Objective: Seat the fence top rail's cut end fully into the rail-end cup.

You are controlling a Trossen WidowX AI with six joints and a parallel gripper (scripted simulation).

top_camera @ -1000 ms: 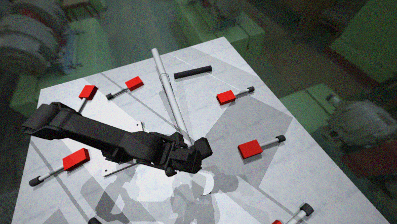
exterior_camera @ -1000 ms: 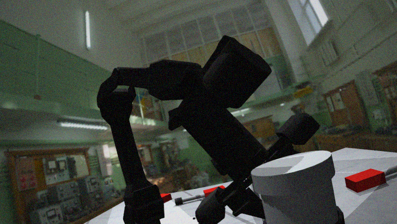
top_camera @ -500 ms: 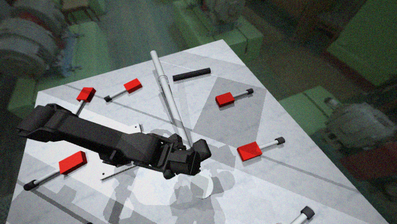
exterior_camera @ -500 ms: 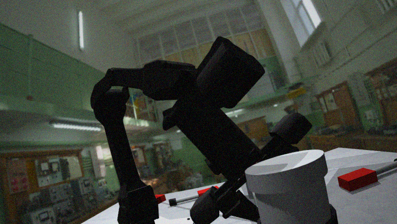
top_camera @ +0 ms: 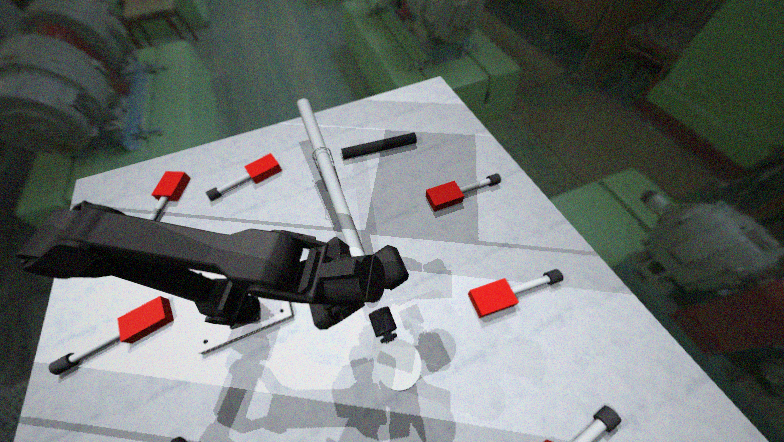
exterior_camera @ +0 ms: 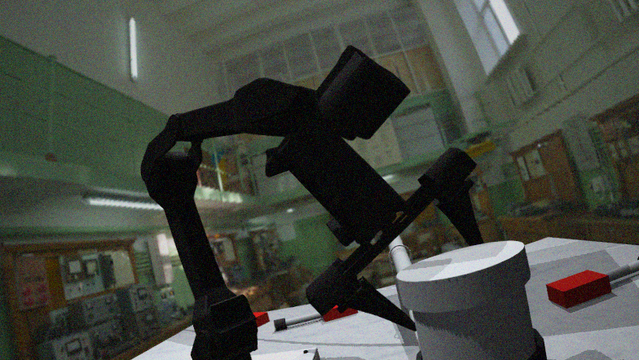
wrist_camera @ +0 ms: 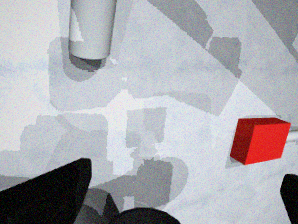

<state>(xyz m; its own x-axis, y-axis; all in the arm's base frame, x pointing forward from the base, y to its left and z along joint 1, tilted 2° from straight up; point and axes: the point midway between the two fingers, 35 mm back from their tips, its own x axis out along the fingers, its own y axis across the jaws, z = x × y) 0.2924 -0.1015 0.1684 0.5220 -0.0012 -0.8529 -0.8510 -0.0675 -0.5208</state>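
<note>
The light grey top rail (top_camera: pixel 329 170) (exterior_camera: pixel 398 252) (wrist_camera: pixel 93 4) runs across the table through the wire loop cap. Its cut end (wrist_camera: pixel 87 55) hangs just above the table, with a stretch of bare table between it and the black rail-end cup (top_camera: pixel 382 321). The cup sits beside the big post, whose round cap (top_camera: pixel 405 375) (exterior_camera: pixel 460 268) is pale grey. My gripper (top_camera: pixel 368 299) (exterior_camera: pixel 443 284) (wrist_camera: pixel 188 176) is open wide above the cup. Nothing is between its fingers, and the rail lies beyond the fingertips.
Several red-headed mallets (top_camera: pixel 492 296) (top_camera: pixel 445 194) (top_camera: pixel 262 168) (top_camera: pixel 143 319) (exterior_camera: pixel 578 287) (wrist_camera: pixel 260 140) lie scattered on the white table (top_camera: pixel 549 356). A black bar (top_camera: pixel 378 145) lies near the rail's far end. A flat white plate (top_camera: pixel 249 332) lies under the arm. The table's right edge is close.
</note>
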